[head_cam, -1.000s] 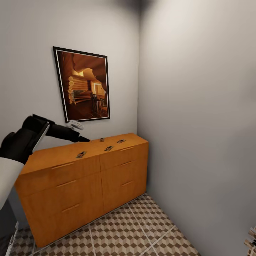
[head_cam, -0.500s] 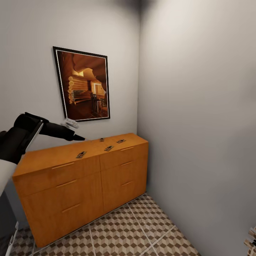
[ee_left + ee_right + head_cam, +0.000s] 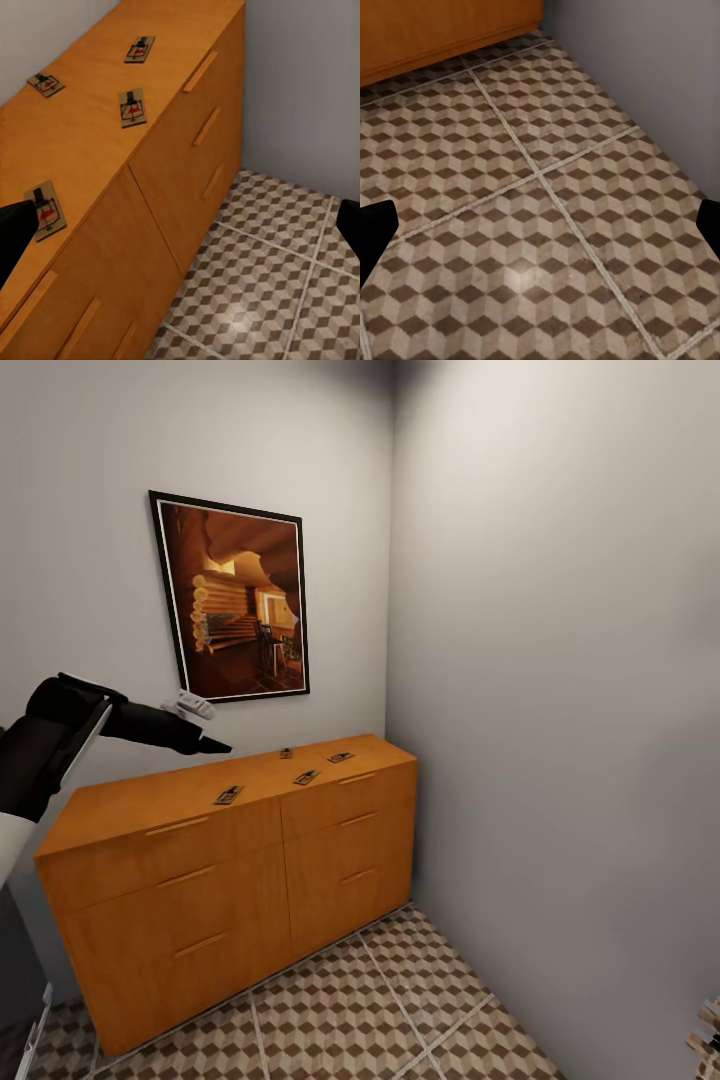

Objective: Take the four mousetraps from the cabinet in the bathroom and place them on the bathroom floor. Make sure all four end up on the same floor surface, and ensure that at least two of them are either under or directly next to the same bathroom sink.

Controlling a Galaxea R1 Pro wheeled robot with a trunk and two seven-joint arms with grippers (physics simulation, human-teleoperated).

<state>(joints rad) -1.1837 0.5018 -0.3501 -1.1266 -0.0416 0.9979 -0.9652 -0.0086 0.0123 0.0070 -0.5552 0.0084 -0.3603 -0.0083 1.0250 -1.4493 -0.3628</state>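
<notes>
The orange-brown cabinet (image 3: 230, 880) stands against the far wall with its drawers shut. Several mousetraps lie flat on its top, small brown boards with a red mark: one near the front middle (image 3: 229, 795), the others further right (image 3: 306, 777) (image 3: 340, 757) (image 3: 286, 753). My left gripper (image 3: 208, 743) hovers open above the top's rear left part, apart from the traps. In the left wrist view the closest mousetrap (image 3: 45, 210) lies by one dark fingertip (image 3: 15, 232). My right gripper (image 3: 540, 225) is open over the bathroom floor (image 3: 532, 187). The sink is out of view.
A framed picture (image 3: 235, 600) hangs above the cabinet. A grey side wall (image 3: 560, 710) meets the cabinet's right end. Cube-patterned tiles (image 3: 400, 1010) spread in front of the cabinet. A pale object (image 3: 706, 1035) shows at the lower right edge.
My left arm has drawn back to the left and risen slightly, away from the traps. The mousetraps and cabinet have not moved.
</notes>
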